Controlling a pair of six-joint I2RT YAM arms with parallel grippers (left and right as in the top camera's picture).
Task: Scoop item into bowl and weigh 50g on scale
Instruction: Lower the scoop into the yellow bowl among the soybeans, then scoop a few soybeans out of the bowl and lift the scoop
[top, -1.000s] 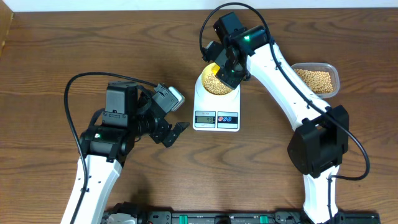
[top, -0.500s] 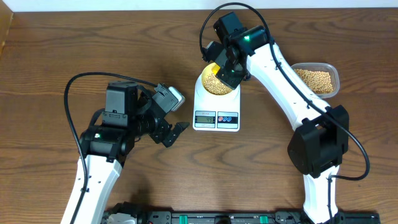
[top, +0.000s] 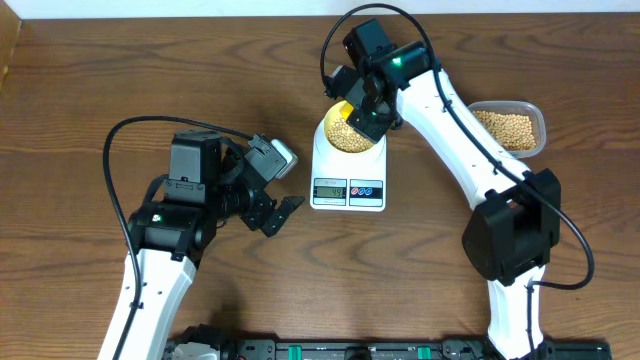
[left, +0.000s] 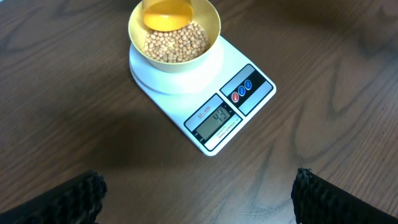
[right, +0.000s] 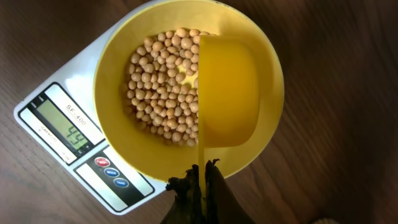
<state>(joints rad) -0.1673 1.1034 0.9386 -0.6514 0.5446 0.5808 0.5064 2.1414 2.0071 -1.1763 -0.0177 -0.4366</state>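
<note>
The scale (top: 348, 175) stood on the table (top: 90, 80) and serves as the reference for all positions below.

1. Bowl (top: 341, 139): it sat upright on the platform of the scale, at the end away from the display (left: 213, 118).
2. Beans (right: 161, 87): a layer covered the bottom of the bowl, heaped toward the display side of the scale.
3. Scoop (right: 227, 90): its cup hung inside the bowl rim, over the side of the bowl farthest from the display of the scale. Its thin handle ran out over the rim.
4. Right gripper (right: 200, 179): it was positioned above the scale, with the jaws clamped tight on the scoop handle.
5. Left gripper (left: 199, 183): it was held above the table to the left of the scale, near the display end, and pointed at the scale. Its jaws were spread wide and held nothing.
6. Display: in the right wrist view the digits read 49. The red and blue buttons (left: 242, 90) sat just beside it on the scale.
7. Tub (top: 510, 130): it stood to the right of the scale, well apart, and contained more beans.
</note>
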